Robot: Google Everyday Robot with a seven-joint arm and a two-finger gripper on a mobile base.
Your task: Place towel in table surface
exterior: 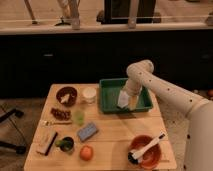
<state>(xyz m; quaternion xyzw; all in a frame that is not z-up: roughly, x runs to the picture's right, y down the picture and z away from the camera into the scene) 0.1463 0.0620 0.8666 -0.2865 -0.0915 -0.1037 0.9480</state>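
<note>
Near the table surface's front right corner sits an orange bowl. Farther back, by the far right edge, the gripper reaches into the green tray, fingers spread, at the pale towel inside.

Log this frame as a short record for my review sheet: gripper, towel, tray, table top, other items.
gripper: open, lowered into the green tray, right at the towel
towel: pale, bunched upright in the tray's right half; lifted or resting, cannot tell
green tray: on the table's back right part
table surface: towel not yet on it
other items: blue-grey sponge, orange fruit, white cup, orange bowl holding a white-handled utensil
</note>
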